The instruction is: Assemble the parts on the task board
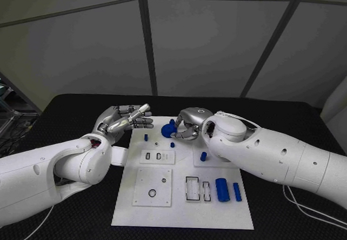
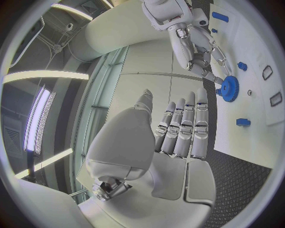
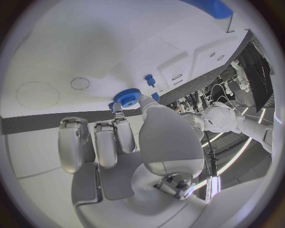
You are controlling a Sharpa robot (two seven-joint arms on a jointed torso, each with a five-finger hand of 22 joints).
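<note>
At the far end of the task board, the right hand pinches a blue gear just above the plate. Left hand hovers beside it, fingers extended, holding nothing. Step in hand, by my judgement: seating the gear; next move calls for lowering it squarely onto its place.

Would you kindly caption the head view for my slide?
Right hand holds a blue gear over the task board; left hand hovers open beside it.
</note>
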